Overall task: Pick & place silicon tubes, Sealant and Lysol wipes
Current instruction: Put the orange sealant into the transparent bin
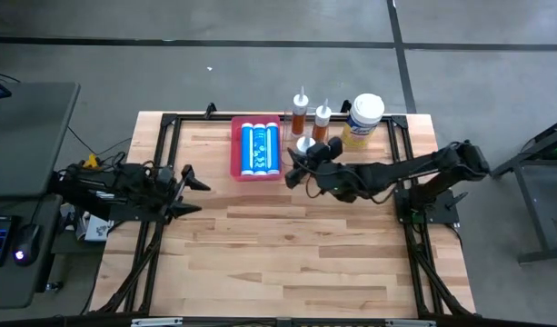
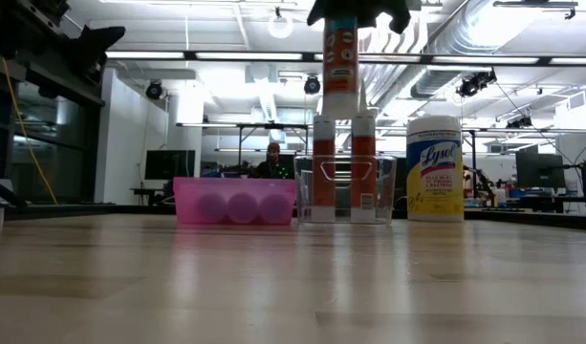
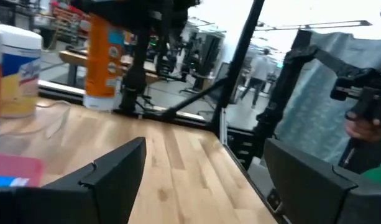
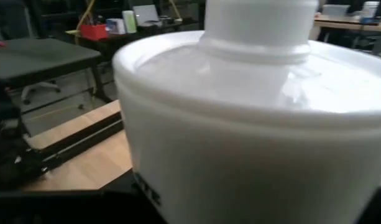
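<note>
A wooden table [image 1: 287, 245] is seen from above, with two dark robot arms reaching in from either side. At the far edge, a pink tray [image 1: 257, 150] holds blue-labelled tubes [image 1: 260, 148] lying side by side. Just right of it stands a clear plastic container [image 2: 345, 189] with two orange caulk cartridges [image 2: 324, 167] upright inside. Right of that, the Lysol wipes [image 2: 435, 168], a squat canister with a white lid and yellow label, stands upright on the table. The right gripper [image 1: 298, 170] sits above the near side of the clear container, its jaws closed around a third orange cartridge [image 2: 339, 59], which hangs upright, lifted above the other two; its white end fills the right wrist view. The left gripper [image 1: 189, 193] waits at the left side of the table, well apart from everything, jaws spread wide and holding nothing. In the blurred room beyond, what seems to be a person [image 2: 273, 162] sits behind the tray.
</note>
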Available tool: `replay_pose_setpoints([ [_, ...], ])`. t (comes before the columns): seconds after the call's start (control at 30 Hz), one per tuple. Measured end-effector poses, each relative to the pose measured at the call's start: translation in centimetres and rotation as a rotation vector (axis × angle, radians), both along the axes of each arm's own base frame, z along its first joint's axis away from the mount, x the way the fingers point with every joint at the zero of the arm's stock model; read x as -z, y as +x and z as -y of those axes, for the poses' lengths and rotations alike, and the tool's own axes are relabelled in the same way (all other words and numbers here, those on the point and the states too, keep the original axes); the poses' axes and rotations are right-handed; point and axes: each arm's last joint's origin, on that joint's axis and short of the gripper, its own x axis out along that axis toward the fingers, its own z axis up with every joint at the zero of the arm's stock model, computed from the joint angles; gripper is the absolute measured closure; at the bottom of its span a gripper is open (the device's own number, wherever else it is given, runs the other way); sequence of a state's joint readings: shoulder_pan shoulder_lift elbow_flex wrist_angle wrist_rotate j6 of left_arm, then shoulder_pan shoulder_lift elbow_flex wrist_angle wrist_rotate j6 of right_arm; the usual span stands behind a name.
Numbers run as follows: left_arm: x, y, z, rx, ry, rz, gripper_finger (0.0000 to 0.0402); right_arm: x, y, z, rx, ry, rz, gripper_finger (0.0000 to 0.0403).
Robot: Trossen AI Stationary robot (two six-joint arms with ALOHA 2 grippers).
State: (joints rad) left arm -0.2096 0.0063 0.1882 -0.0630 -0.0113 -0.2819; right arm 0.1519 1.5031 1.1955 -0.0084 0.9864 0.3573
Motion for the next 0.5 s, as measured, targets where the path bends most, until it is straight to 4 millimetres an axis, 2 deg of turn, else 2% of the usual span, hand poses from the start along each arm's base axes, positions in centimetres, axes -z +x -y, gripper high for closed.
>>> replay_pose_setpoints([
  [0.5, 3.8, 1.3, 0.2, -0.028, 0.029, 0.013, 0.0082, -1.8, 0.2, 1.3, 0.119, -0.039, 0.009, 0.0233],
])
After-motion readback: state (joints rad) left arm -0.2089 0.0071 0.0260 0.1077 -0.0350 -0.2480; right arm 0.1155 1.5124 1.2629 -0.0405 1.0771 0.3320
